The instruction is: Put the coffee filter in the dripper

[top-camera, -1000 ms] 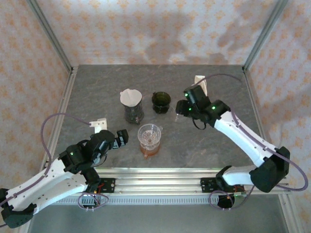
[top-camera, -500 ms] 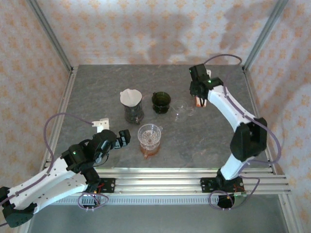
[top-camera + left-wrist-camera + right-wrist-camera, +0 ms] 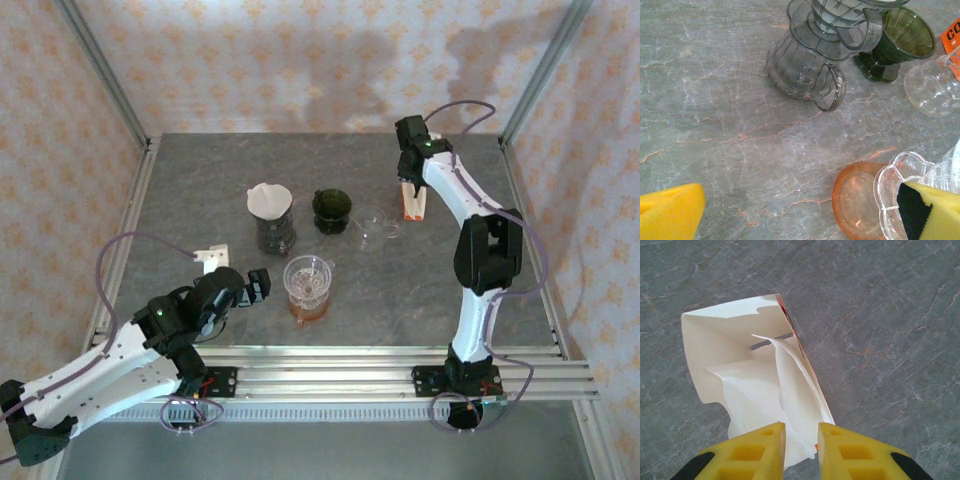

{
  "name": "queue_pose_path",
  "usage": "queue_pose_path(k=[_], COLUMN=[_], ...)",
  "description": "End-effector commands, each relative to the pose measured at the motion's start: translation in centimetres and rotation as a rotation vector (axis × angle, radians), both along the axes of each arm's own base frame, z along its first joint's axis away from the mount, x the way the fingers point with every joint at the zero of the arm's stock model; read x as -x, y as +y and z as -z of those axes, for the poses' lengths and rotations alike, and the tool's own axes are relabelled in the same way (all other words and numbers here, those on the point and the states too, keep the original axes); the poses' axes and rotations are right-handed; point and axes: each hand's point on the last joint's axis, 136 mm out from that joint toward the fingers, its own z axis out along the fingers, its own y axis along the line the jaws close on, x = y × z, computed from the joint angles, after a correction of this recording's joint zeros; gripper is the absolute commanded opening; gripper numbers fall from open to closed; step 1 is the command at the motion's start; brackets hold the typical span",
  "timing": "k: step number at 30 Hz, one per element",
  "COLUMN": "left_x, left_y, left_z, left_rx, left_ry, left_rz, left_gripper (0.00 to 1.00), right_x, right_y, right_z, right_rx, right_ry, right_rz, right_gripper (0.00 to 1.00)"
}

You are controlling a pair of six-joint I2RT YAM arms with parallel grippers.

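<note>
A white coffee filter [image 3: 765, 400] sticks out of a white and orange box [image 3: 725, 330] lying at the back right of the table [image 3: 200, 190]. My right gripper [image 3: 801, 432] hangs over it, jaws a narrow gap apart astride the filter's near edge. From above, that gripper [image 3: 410, 188] sits right over the box [image 3: 413, 207]. The clear dripper [image 3: 308, 280] stands on an orange base near the front centre. My left gripper [image 3: 254, 285] waits just left of it, wide open and holding nothing. The left wrist view shows the dripper [image 3: 900, 180] by the right fingertip [image 3: 935, 215].
A dark server [image 3: 274, 230] carries another dripper with a white filter [image 3: 268, 200]. Beside it stand a dark green dripper [image 3: 331, 208] and a clear glass cup [image 3: 375, 228]. Frame posts rise at the back corners, and a rail runs along the near edge.
The right arm swung from the table's middle to the back right, over the filter box, and its jaws narrowed. The left arm barely moved.
</note>
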Motion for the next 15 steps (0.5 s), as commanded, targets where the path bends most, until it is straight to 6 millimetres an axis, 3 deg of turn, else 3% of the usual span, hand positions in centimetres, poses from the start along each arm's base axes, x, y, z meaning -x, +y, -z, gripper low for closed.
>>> queue_pose_path(k=[1,15], left_x=[-0.39,-0.39], left_y=[0.14,0.09], left_z=[-0.13,0.12], left_rx=[-0.004,0.0], left_ry=[-0.012,-0.009], left_rz=[-0.01,-0.011], left_gripper=[1.0,1.0], right_x=[-1.15,-1.83], right_y=[0.14,-0.29], right_z=[-0.23,0.35], right_rx=[-0.036,-0.041], right_ry=[-0.033,-0.046], right_rz=[0.049,0.083], right_gripper=[0.24,0.24])
